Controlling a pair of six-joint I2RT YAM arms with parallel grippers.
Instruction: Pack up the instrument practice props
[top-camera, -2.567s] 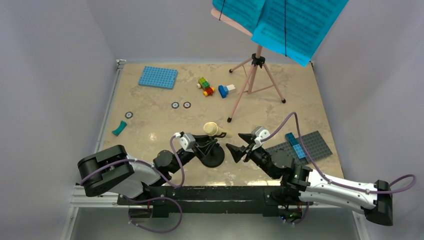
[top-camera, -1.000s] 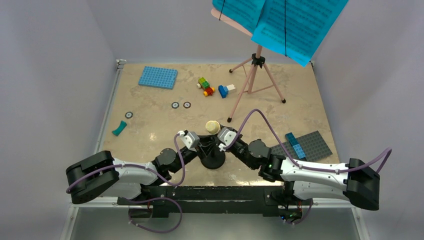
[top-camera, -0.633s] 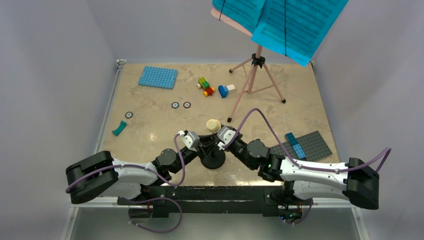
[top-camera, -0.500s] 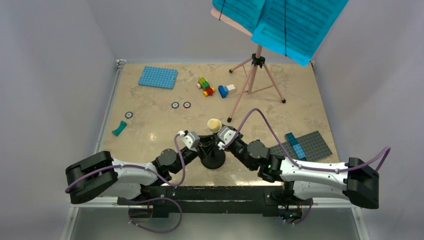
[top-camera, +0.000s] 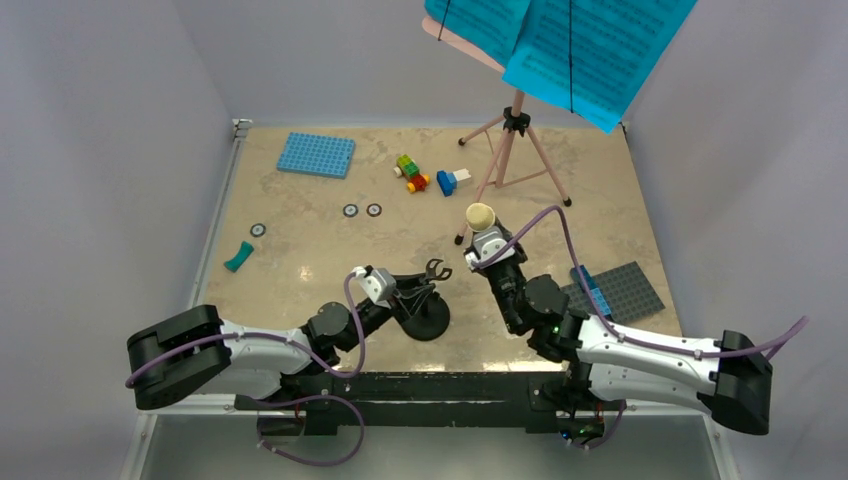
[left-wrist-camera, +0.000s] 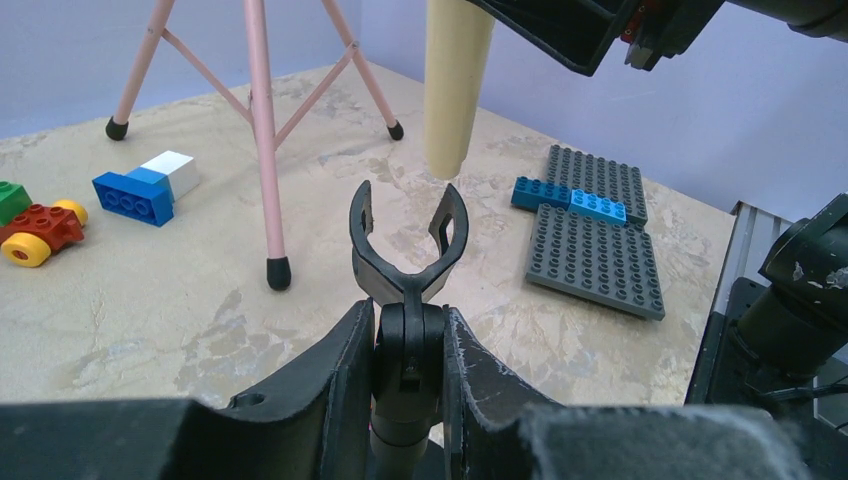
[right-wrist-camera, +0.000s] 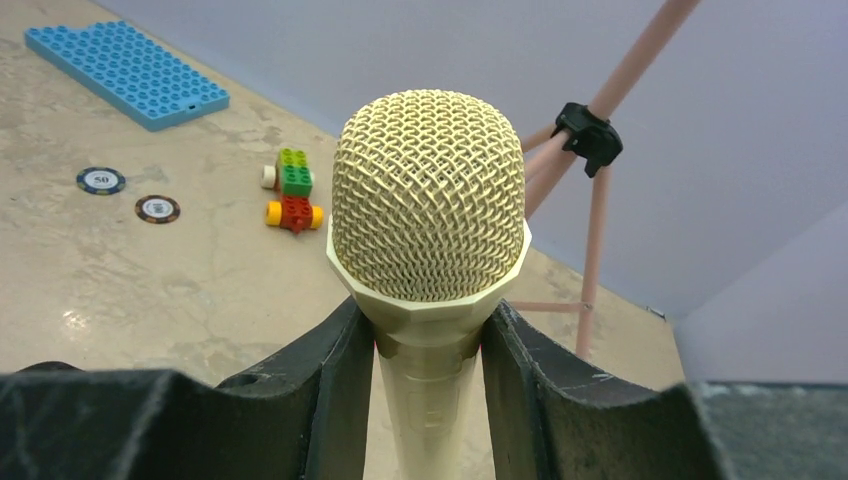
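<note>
My right gripper (top-camera: 486, 247) is shut on the cream toy microphone (top-camera: 480, 216) just below its mesh head (right-wrist-camera: 428, 205) and holds it upright, lifted above and to the right of the mic stand. Its tapered handle (left-wrist-camera: 455, 85) hangs just beyond the empty black clip (left-wrist-camera: 405, 250). My left gripper (top-camera: 404, 292) is shut on the neck (left-wrist-camera: 405, 370) of the small black mic stand, whose round base (top-camera: 428, 320) rests on the table. The pink tripod music stand (top-camera: 507, 160) stands at the back right with the cyan sheet-music pages (top-camera: 570, 45) on its board.
A blue baseplate (top-camera: 316, 155) lies back left, a grey baseplate (top-camera: 612, 292) with blue bricks at right. Small coloured bricks (top-camera: 412, 173) and a blue-white brick (top-camera: 452, 181) sit near the tripod legs. Poker chips (top-camera: 361, 210) and a teal piece (top-camera: 238, 257) lie left.
My right gripper has pulled the microphone out of the stand's clip and raised it up and to the right. My left gripper still holds the stand.
</note>
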